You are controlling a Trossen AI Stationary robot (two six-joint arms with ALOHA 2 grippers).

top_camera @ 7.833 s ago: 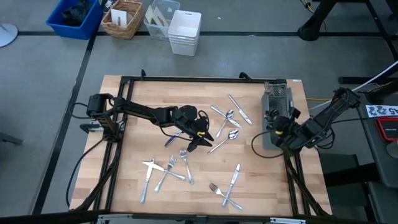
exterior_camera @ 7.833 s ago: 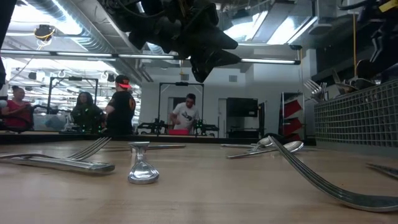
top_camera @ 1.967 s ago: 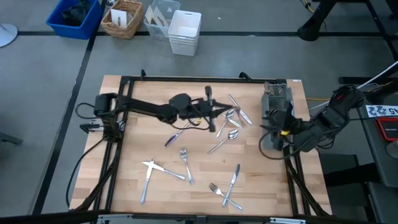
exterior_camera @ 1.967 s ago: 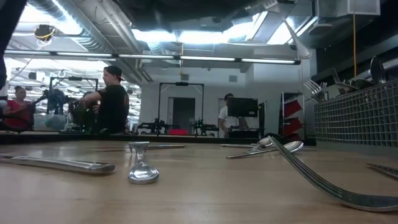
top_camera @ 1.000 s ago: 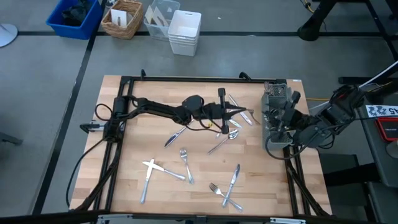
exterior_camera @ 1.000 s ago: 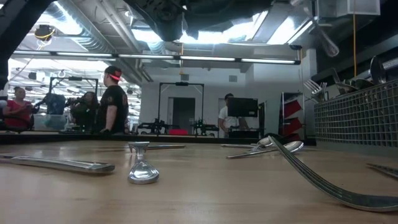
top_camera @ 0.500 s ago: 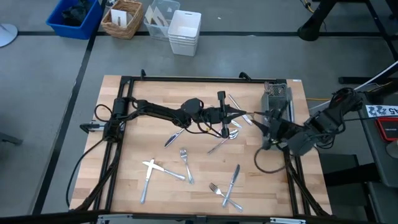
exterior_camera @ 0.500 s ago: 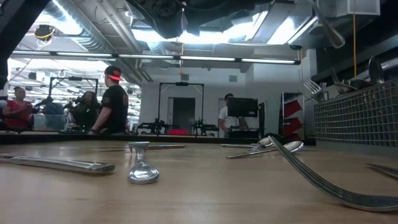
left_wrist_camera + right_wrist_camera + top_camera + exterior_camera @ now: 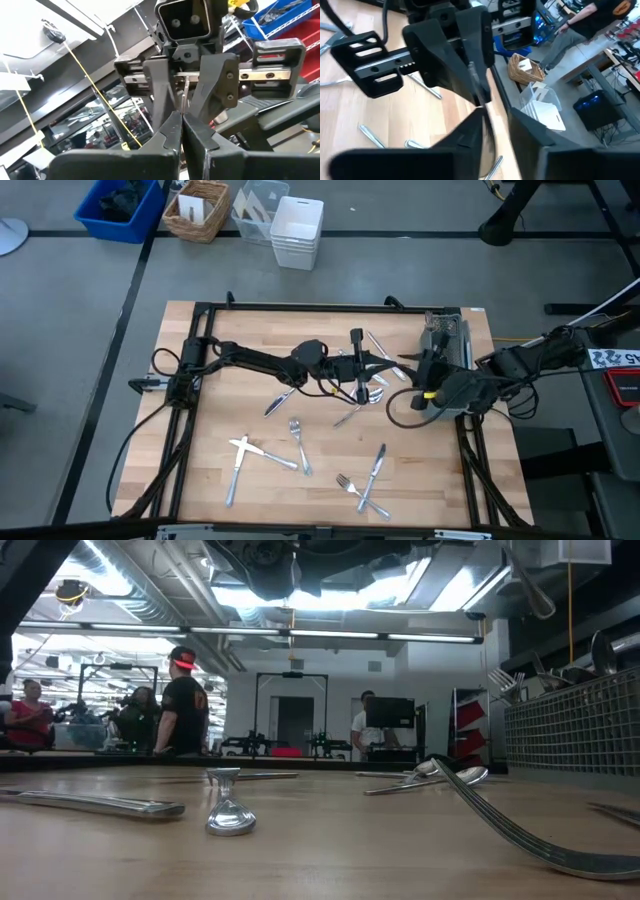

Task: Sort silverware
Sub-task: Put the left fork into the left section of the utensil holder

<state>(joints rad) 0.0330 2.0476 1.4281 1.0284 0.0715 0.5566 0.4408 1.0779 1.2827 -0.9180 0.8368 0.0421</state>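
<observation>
My left gripper (image 9: 383,363) hangs over the middle of the table, shut on a slim silver piece of silverware (image 9: 184,92) that sticks out past its fingertips toward the right. My right gripper (image 9: 408,366) faces it from the right, open, with one finger (image 9: 162,85) on each side of the piece's free end. The low view shows one rounded end of the piece (image 9: 535,595) high up. More silverware lies flat on the wood: spoons (image 9: 374,387), knives (image 9: 385,352), and forks. My left gripper pinches one end of the silver piece (image 9: 183,111) between its two fingertips. Its fingers come from the table's left, slanting a little upward, and the piece runs on along them. The piece is lifted clear of the table. My right gripper has its fingers around the piece's other end (image 9: 479,82); I cannot tell whether they touch it.
A dark wire-mesh caddy (image 9: 447,340) stands at the table's far right, with forks and spoons (image 9: 512,680) sticking up from it. A crossed fork and knife (image 9: 365,480) and a knife (image 9: 245,450) lie near the front. Bins and a basket (image 9: 200,210) stand beyond the table.
My right gripper has swung from over the caddy toward the table's left, up to my left gripper, and now faces it around the held piece. My left gripper has kept the piece in the air almost in place.
</observation>
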